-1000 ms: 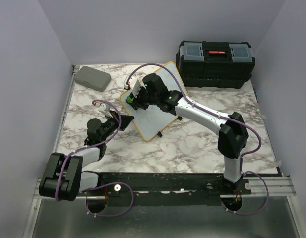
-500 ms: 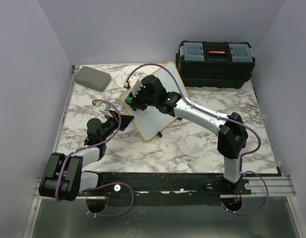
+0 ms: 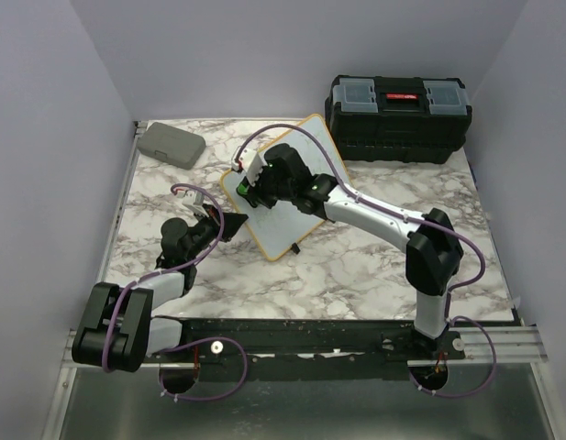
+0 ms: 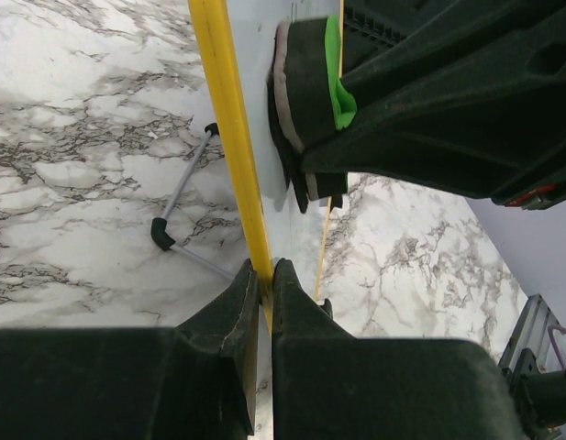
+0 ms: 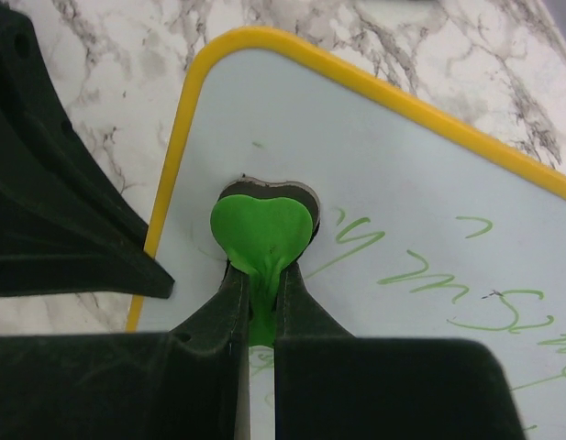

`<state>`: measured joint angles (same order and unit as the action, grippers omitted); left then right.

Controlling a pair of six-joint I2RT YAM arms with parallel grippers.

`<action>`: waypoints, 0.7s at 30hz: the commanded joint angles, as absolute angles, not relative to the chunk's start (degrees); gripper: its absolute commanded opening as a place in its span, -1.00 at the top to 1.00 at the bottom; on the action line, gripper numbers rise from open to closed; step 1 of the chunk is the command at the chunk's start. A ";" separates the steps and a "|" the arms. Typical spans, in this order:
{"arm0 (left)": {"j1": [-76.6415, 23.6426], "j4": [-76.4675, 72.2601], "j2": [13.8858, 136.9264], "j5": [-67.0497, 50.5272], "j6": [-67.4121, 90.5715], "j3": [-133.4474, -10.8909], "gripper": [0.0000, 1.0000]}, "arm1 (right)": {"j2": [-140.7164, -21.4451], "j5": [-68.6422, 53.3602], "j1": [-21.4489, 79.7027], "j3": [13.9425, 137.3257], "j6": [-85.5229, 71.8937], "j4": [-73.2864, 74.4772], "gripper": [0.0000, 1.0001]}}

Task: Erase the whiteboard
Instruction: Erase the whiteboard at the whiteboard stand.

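whiteboard [image 3: 281, 223]: propped tilted near the desk's middle, slightly toward the far edge | left pincer [image 4: 262, 271]: clamped on its yellow frame edge | right pincer [image 5: 260, 286]: clamped on green eraser [image 5: 261, 225], pad pressed against the board by a rounded corner | green writing [image 5: 420, 275]: beside eraser | grey case [image 3: 171, 144]: far-left corner | black toolbox [image 3: 397, 105]: far-right corner

Yellow-framed whiteboard [image 3: 281, 229], rounded corners, faint green writing
Propped askew just 11 o'clock of the table [image 3: 356, 266] centre.
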<state>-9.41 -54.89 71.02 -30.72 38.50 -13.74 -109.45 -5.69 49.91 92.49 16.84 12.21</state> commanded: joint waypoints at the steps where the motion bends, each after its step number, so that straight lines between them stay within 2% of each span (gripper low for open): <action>1: -10.20 -54.58 70.14 -34.35 34.01 -14.32 1.00 | -110.07 -13.15 49.31 89.79 23.39 20.43 0.99; 5: -10.20 -54.33 69.89 -34.41 33.84 -14.23 1.00 | -109.86 -13.77 49.31 89.84 24.45 20.70 0.99; 11: -10.18 -54.27 69.95 -34.44 33.62 -14.33 1.00 | -110.25 -2.68 48.91 89.87 18.15 16.48 0.99; 16: -10.20 -53.79 69.95 -34.72 33.09 -14.59 1.00 | -108.98 -8.37 48.86 90.50 17.20 15.09 0.99; 21: -10.20 -53.36 69.61 -34.72 33.05 -14.59 1.00 | -112.25 -11.37 49.15 98.54 15.54 18.50 0.99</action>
